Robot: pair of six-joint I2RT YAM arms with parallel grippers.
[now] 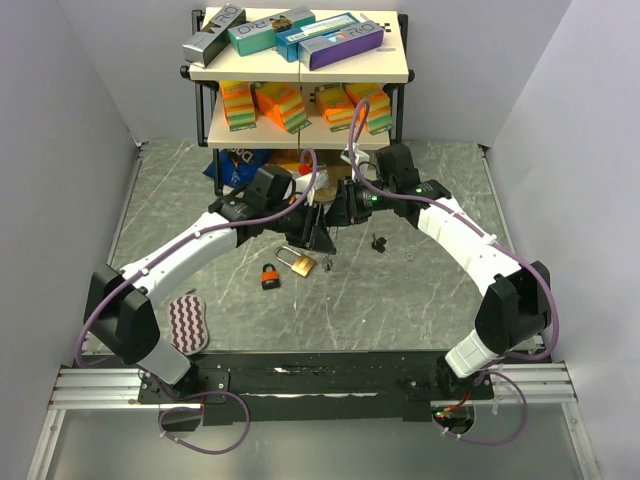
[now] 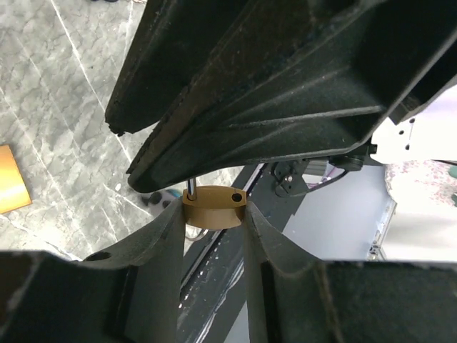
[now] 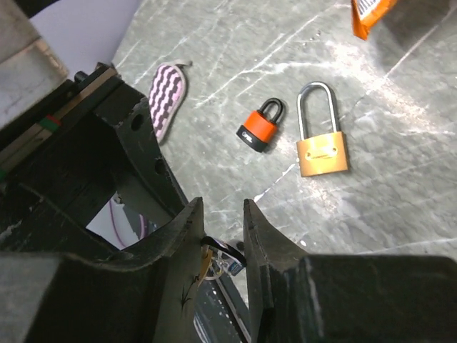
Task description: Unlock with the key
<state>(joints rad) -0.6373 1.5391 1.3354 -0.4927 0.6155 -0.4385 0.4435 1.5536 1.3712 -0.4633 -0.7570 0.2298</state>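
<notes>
From above, we see the left gripper (image 1: 318, 230) and right gripper (image 1: 343, 207) meeting over the table (image 1: 430, 300). Left wrist: it pinches a small brass lock (image 2: 213, 207). Right wrist: fingers nip the lock's shackle. One shackle hole is empty, so we judge the unlocking done.

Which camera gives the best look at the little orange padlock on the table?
The right wrist view: the orange padlock lies in the open there, black shackle and body both clear, beside the brass padlock. The top external view shows it small. The left wrist view does not show it recognisably.
</notes>
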